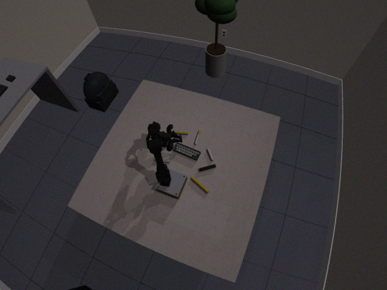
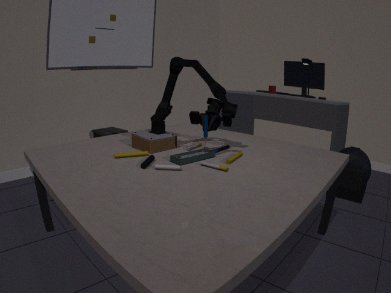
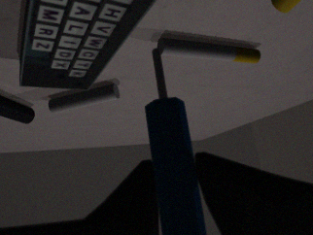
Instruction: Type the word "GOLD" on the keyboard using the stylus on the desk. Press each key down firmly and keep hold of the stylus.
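Note:
The blue stylus (image 1: pixel 180 138) (image 2: pixel 205 126) (image 3: pixel 172 141) has a thin grey tip. My gripper (image 2: pixel 206 122) (image 3: pixel 173 166) is shut on it. In the exterior view the stylus is nearly upright, with its tip raised above the table. The dark green keyboard (image 1: pixel 187 151) (image 2: pixel 183 159) (image 3: pixel 36 70) with white letter keys lies on the table. In the wrist view it is at the upper left, with M, R, Z, A, L, H and V readable. There the tip shows against the table, to the right of the keys, touching no key. G and O are not in that view.
A white pen with a yellow end (image 1: pixel 196 138) (image 2: pixel 213 166) (image 3: pixel 209 50), a white cylinder (image 1: pixel 209 154) (image 2: pixel 168 167) (image 3: pixel 85 97), a black one (image 1: pixel 207 167) (image 2: pixel 147 161) (image 3: pixel 15 109) and yellow sticks (image 1: pixel 199 184) (image 2: pixel 234 157) lie around the keyboard. A black and blue pen (image 2: pixel 223 148) lies behind it.

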Motion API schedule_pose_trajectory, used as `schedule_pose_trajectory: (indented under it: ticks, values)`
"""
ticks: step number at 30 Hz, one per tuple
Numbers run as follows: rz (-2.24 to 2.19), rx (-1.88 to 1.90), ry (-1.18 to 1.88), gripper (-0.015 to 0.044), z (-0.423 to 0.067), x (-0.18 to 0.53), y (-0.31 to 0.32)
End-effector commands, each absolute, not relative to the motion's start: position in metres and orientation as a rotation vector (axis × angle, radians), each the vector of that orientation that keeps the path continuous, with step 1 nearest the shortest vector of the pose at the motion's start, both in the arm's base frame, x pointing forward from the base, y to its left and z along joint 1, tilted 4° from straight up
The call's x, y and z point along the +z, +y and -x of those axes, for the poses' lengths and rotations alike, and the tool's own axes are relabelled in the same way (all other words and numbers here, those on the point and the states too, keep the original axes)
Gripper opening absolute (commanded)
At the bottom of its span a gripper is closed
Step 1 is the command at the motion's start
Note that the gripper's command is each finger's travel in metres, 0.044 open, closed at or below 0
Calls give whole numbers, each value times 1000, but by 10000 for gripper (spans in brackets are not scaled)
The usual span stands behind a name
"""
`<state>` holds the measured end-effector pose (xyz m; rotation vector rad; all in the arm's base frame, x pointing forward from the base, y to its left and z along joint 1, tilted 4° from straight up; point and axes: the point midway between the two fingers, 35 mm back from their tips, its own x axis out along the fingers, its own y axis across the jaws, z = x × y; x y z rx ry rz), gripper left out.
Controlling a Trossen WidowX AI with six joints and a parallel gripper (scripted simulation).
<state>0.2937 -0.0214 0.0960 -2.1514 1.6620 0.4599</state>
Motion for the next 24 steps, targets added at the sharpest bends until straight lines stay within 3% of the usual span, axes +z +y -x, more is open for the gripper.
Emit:
schedule_pose_trajectory:
  ticks: [1, 24]
  values:
    - [2172, 460, 1659, 0, -293, 96, -22]
    - [2172, 460, 1659, 0, -296, 62, -22]
